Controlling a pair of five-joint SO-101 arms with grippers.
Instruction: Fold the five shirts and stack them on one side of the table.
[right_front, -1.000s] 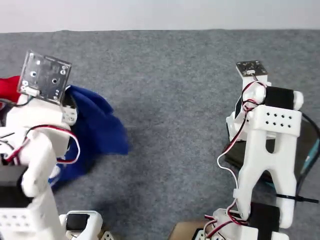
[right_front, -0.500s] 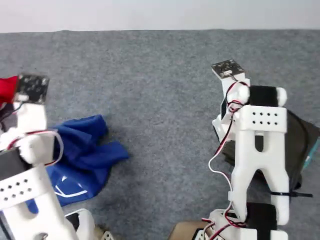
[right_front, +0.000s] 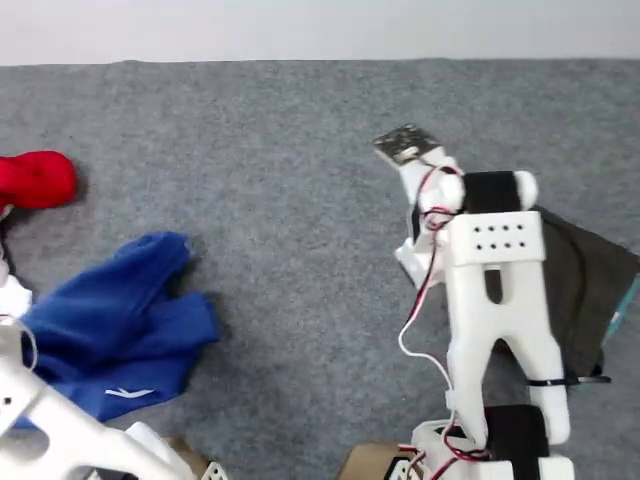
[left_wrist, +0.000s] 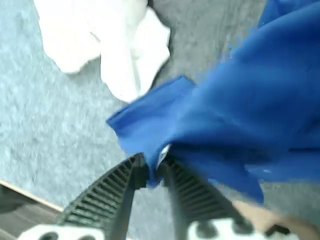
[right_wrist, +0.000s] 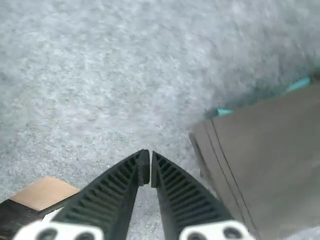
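Your left gripper pinches an edge of the blue shirt, which lies crumpled and unfolded. Your right gripper is clenched on nothing.

On table: front-left shirt at L side nr front edge. Rear-left shirt behind it at L edge, apart. Right shirt at R side, partly under right arm. Left gripper clamped on front-left shirt's edge, w/ loose cloth just beside that shirt. Right gripper over table, just beside right shirt's edge.
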